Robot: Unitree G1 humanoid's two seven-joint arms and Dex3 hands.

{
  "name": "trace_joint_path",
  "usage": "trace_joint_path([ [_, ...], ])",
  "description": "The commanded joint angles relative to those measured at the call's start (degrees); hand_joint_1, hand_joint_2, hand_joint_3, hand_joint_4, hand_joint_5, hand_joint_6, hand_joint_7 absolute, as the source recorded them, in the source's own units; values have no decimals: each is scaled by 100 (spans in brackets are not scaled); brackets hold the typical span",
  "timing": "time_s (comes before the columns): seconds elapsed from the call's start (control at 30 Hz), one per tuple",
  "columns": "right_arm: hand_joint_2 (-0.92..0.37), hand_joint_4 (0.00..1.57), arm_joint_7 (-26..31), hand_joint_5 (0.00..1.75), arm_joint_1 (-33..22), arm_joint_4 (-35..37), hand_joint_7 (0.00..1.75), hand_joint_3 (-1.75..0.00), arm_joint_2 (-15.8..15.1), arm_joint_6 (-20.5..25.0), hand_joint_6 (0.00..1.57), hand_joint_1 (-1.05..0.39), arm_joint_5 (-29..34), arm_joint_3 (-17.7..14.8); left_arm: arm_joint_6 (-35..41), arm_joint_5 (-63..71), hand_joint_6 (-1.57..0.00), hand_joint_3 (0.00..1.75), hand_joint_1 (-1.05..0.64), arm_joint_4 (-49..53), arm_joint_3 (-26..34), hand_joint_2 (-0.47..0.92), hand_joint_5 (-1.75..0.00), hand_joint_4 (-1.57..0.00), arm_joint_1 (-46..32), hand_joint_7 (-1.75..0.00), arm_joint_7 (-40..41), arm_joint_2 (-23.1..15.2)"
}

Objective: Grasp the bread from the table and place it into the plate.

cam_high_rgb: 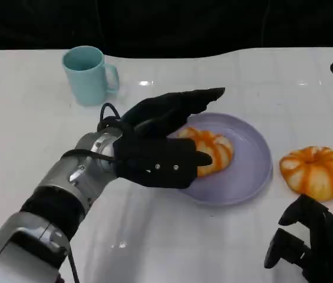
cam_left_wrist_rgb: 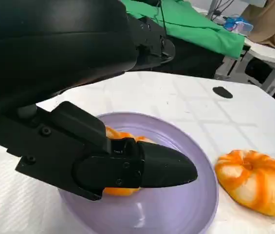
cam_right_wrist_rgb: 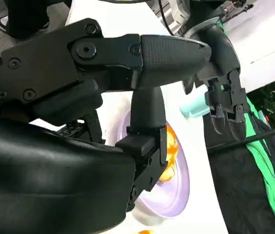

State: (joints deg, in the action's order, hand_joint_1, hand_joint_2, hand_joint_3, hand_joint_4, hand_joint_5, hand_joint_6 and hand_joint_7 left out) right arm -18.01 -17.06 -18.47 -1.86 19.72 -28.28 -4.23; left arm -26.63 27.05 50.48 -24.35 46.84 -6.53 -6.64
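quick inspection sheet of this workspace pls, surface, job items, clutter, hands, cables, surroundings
surface: white table, glossy, with black round marks near its far corners
job's things: one orange-striped bread lies in the purple plate; a second bread sits on the table beside the plate, toward the robot's right
clutter: teal mug standing upright at the far left
grippers: left robot hand is over the plate with its fingers open above the bread there, not gripping it. right robot hand is low at the near right, holding nothing
cables: black cable looped at the left wrist
surroundings: green cloth beyond the table
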Motion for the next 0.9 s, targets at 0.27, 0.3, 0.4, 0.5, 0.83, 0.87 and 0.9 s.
trace_joint_path([
  [0.27, -92, 65, 55, 175, -72, -96, 166, -46, -23, 42, 47, -49, -58, -5, -902, -2200, -52, 21, -61, -715, 1330, 92, -131, -23, -1263, -30, -800, 239],
  [0.3, -92, 65, 57, 175, -76, -109, 166, -46, -34, 41, 47, -49, -44, -1, -948, -2415, -52, 21, -61, -839, 1423, 92, -131, -23, -1423, -30, -930, 251],
  [0.4, -92, 64, 68, 175, -86, -144, 166, -47, -48, 68, 46, -49, -46, -2, -986, -2884, -48, 21, -54, -1181, 1619, 92, -152, -33, -1809, -71, -1250, 258],
  [0.5, -92, 64, 91, 175, -86, -169, 166, -47, -44, 112, 45, -49, -57, -4, -883, -3179, -50, 20, -49, -1472, 1743, 92, -162, -40, -2052, -94, -1448, 324],
  [0.83, -92, 65, 89, 175, -100, -198, 166, -47, -43, 90, 46, -49, -27, 30, 195, -3886, -48, 29, -57, -2861, 2000, 92, -170, -49, -2950, -140, -1601, 505],
  [0.87, -92, 65, 88, 175, -100, -198, 166, -47, -46, 92, 46, -49, -28, 31, 304, -3931, -48, 30, -58, -2973, 2006, 92, -171, -49, -3009, -141, -1622, 503],
  [0.9, -92, 65, 103, 175, -98, -208, 166, -48, -43, 107, 46, -49, -32, 32, 505, -4039, -48, 31, -58, -3146, 2008, 92, -171, -49, -3110, -141, -1684, 476],
])
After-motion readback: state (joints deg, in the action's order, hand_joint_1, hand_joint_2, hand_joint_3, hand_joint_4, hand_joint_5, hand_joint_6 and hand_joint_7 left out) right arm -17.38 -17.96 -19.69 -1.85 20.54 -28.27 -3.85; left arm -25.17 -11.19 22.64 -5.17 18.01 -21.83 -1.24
